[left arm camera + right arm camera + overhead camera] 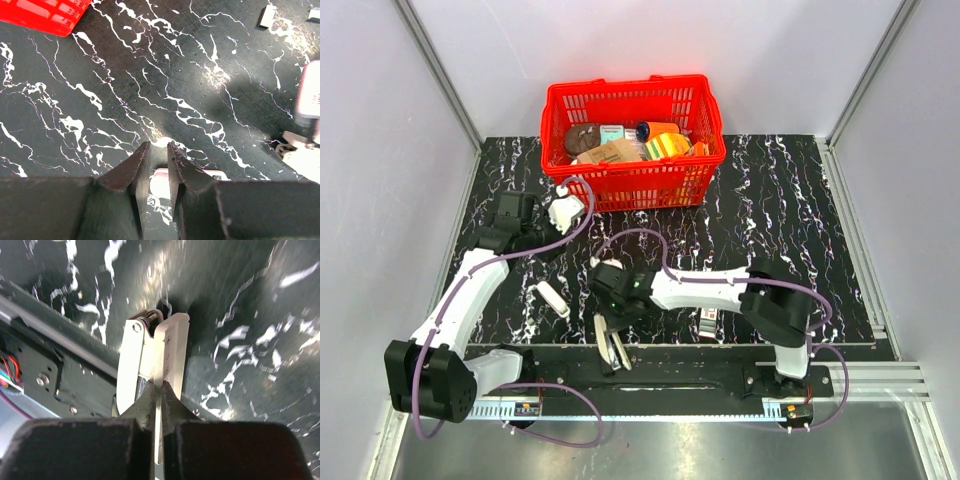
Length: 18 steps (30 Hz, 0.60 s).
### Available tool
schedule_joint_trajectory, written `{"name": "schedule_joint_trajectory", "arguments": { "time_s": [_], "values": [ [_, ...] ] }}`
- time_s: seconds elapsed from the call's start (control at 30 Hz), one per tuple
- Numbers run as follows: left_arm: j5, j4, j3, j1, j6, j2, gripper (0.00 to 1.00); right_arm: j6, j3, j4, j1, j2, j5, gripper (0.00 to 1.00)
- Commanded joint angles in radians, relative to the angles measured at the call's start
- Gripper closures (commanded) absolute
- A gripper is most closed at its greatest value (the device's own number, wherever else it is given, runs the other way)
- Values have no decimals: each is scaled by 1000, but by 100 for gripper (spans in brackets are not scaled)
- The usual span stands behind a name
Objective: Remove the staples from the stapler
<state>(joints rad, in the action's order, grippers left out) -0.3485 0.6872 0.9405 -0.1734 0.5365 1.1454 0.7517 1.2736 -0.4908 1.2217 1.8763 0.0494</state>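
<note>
Stapler (170, 347) lies hinged open at the near edge of the table (770, 220), about mid-width. Right pincer (159, 385) is clamped on its thin white arm. Left pincer (157, 145) is near the far-left, almost closed, with nothing clearly in it. Two small loose staple strips visible on the table, so unloading looks done: opened, staples probably already out. Table is black marble-pattern with white veins, enclosed by plain grey walls. Red basket (635, 185) sits at the far edge.
</note>
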Motion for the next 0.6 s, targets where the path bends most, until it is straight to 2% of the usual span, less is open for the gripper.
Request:
{"name": "schedule_joint_trajectory", "arguments": {
  "time_s": [0.0, 0.37, 0.43, 0.57],
  "values": [
    [-37, -51, -6, 11, -36, -33, 75, -104, 157, -45, -69, 82, -137, 100],
    [-46, -83, -34, 20, -73, -38, 75, -97, 481, -35, -194, 305, -85, 100],
    [-49, -84, -31, 22, -75, -33, 75, -84, 498, -32, -209, 311, -71, 72],
    [-52, -90, -34, 20, -76, -33, 74, -91, 410, -17, -235, 218, -80, 36]
  ]
}}
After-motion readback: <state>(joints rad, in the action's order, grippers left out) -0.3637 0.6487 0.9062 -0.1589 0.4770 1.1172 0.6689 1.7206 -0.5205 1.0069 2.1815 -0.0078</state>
